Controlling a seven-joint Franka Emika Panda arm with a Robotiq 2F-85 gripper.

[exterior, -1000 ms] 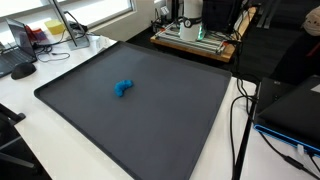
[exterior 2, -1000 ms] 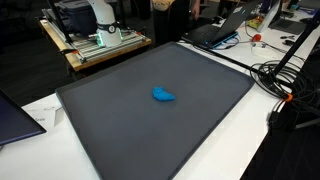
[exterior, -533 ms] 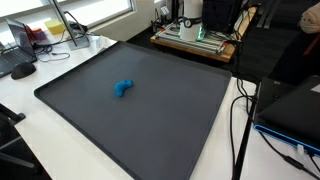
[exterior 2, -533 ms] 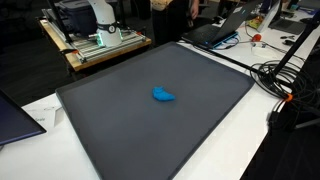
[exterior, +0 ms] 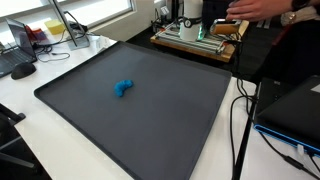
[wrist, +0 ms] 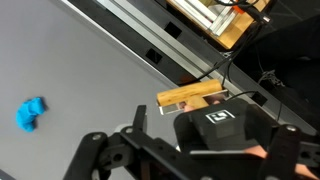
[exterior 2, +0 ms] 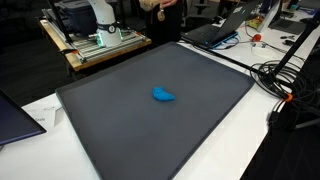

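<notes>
Wrist view: my hand [wrist: 190, 160] gapes wide and empty; the blue piece [wrist: 30, 113] lies ungrasped on the dark mat [wrist: 95, 70], well apart.

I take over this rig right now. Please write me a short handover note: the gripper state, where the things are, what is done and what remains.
Gripper: open and holding nothing. It shows in the wrist view.
Blue piece: lies alone near the middle of the dark mat, apart from the gripper. In the wrist view it sits far to the left.
Done: nothing. The blue piece is untouched.
Left: everything with the blue piece; no approach or contact yet.
Caution: a person's arm reaches in behind the far edge of the mat.
</notes>
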